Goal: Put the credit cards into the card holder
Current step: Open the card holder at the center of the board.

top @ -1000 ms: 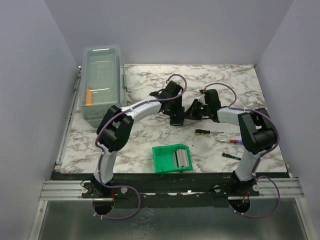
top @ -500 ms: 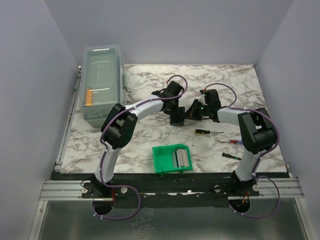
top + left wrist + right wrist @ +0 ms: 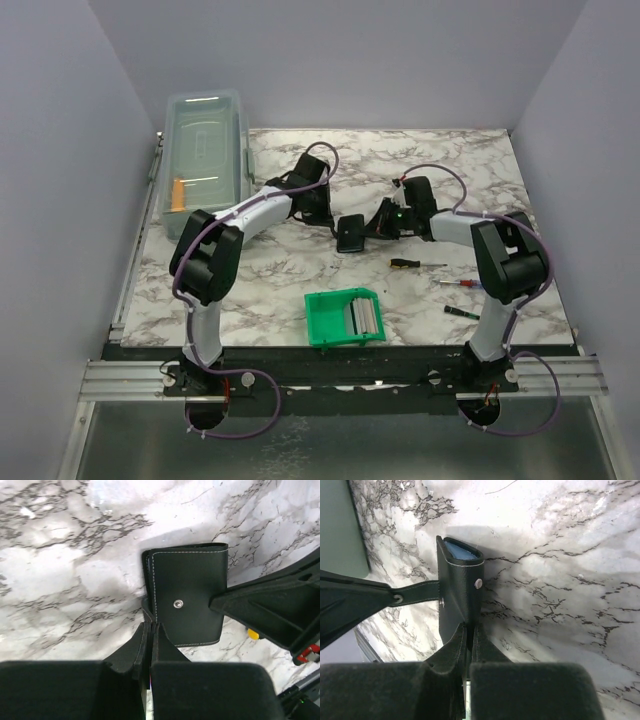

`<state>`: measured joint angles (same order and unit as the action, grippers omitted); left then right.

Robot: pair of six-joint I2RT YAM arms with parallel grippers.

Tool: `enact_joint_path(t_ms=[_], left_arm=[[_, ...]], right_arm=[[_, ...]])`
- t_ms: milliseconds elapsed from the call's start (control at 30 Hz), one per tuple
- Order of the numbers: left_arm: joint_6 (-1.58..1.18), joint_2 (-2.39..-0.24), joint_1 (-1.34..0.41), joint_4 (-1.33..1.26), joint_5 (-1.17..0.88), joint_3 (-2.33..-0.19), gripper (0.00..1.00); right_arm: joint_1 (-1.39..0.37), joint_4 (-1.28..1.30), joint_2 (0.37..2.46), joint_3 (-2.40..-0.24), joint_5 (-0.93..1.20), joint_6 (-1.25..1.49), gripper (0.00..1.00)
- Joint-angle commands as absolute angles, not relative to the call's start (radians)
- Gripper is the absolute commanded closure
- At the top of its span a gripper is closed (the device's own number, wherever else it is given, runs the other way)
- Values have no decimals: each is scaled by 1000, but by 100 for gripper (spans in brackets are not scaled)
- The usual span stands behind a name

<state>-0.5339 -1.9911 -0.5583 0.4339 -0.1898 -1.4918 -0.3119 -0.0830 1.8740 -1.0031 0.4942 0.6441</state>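
The card holder (image 3: 350, 235) is a black wallet held between both arms at mid-table. My left gripper (image 3: 330, 218) is shut on the edge of its flap, which carries a metal snap (image 3: 177, 603). In the left wrist view the card holder (image 3: 192, 580) faces me flat, with my gripper (image 3: 150, 626) at its near edge. My right gripper (image 3: 372, 228) is shut on the opposite edge; its wrist view shows the card holder (image 3: 460, 595) on edge, blue-grey lining (image 3: 462, 550) on top, my gripper (image 3: 470, 626) at its lower edge. Grey credit cards (image 3: 365, 315) lie in the green bin (image 3: 330, 322).
A clear lidded box (image 3: 205, 165) with an orange item inside stands at the back left. Three screwdrivers (image 3: 415, 264) (image 3: 462, 284) (image 3: 462, 311) lie on the marble to the right, in front of the right arm.
My left gripper has shut on the card holder's flap, and the left arm has swung left, drawing the flap out. The right gripper stays shut on the card holder.
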Motion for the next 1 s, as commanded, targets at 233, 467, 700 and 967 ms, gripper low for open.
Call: enact_joint_path(t_ms=[233, 467, 700, 967], left_arm=[[-582, -1859, -532, 358, -405, -1422, 100], [-602, -1822, -531, 348, -425, -1463, 100], [-607, -1837, -531, 353, -436, -1471, 100], [-600, -1836, -529, 364, -433, -1474, 100]], right_arm=[[-348, 362, 1893, -1214, 61, 460, 40], [-420, 268, 1794, -1153, 216, 338, 27], [-455, 174, 1733, -1104, 231, 314, 23], [-459, 138, 1697, -1088, 278, 351, 24]])
